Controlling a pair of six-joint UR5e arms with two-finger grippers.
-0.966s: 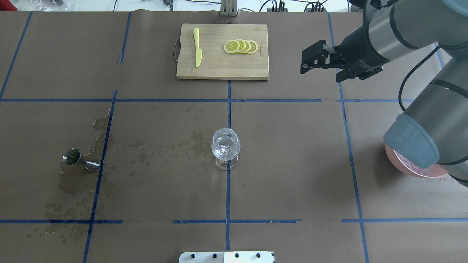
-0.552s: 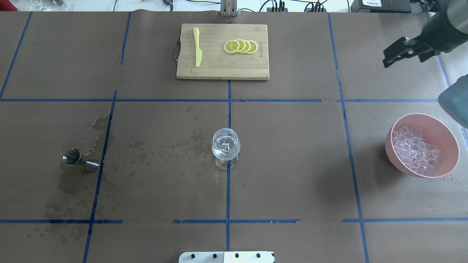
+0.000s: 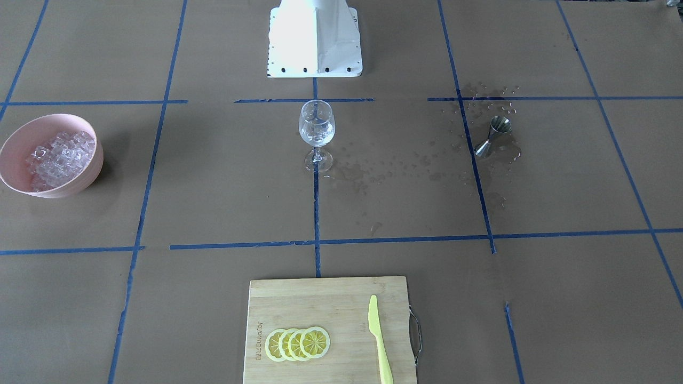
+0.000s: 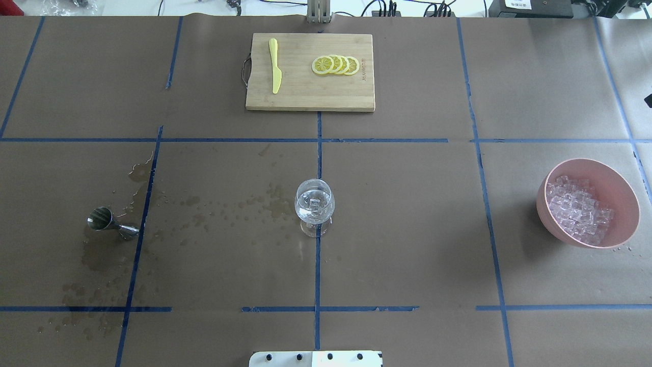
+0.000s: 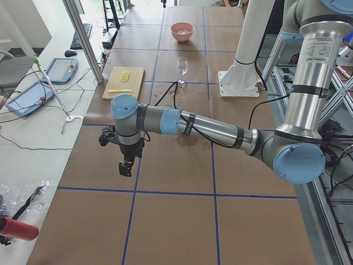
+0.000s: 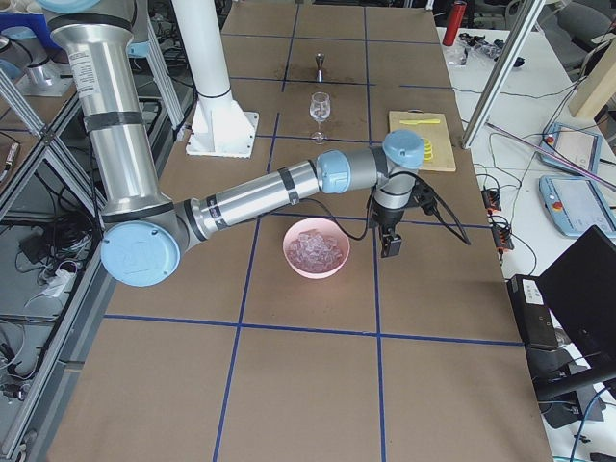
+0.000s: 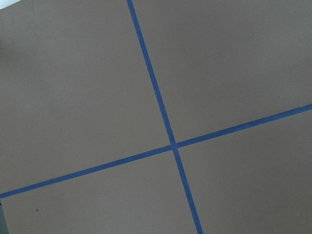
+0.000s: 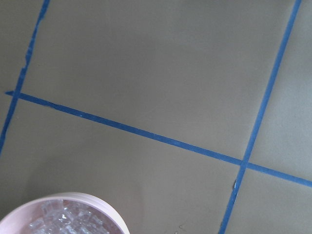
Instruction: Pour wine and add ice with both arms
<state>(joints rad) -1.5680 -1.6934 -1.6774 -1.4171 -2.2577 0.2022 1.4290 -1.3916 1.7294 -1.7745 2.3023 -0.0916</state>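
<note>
Table [image 4: 407,229] with glass [image 4: 315,206], bowl [image 4: 549,224], board [image 4: 305,94], jigger [image 4: 112,223]

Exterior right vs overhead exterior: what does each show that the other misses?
Only exterior right: the right arm stretched out past the pink bowl, its pincer hanging over the table paper beside it; open or shut cannot be told. Also a black laptop on a side desk.
Only overhead exterior: an ice cube inside the wine glass, and the wet spots between jigger and glass.
Both: glass, bowl with its ice heap, jigger, cutting board with lemon slices and yellow knife.
</note>
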